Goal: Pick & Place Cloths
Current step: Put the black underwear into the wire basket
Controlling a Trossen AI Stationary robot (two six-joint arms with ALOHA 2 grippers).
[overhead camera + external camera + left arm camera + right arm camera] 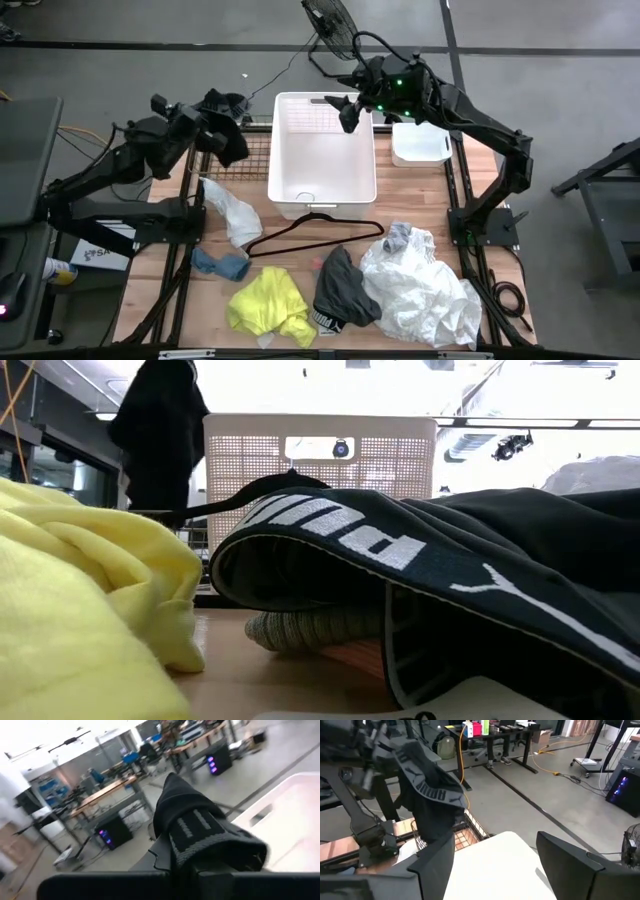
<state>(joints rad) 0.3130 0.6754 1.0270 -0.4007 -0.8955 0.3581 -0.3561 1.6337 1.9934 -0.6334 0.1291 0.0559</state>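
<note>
My left gripper is shut on a black cloth with a grey lettered band, held in the air just left of the white basket. The low view shows this cloth hanging to the left of the basket. My right gripper hovers open above the basket's far part, with nothing between its fingers. On the table lie a small white cloth, a blue one, a yellow one, a dark grey one and a large white one. My left gripper has the black cloth bunched at its grey banded edge, and the cloth itself covers the fingers. The gripper comes in about level from the table's left. The cloth hangs slack below it, clear of the table and outside the basket.
A thin black hanger lies between the basket and the cloths. A small white box sits right of the basket. A wire grid lies beside the basket's left wall. A fan stands beyond the far edge.
</note>
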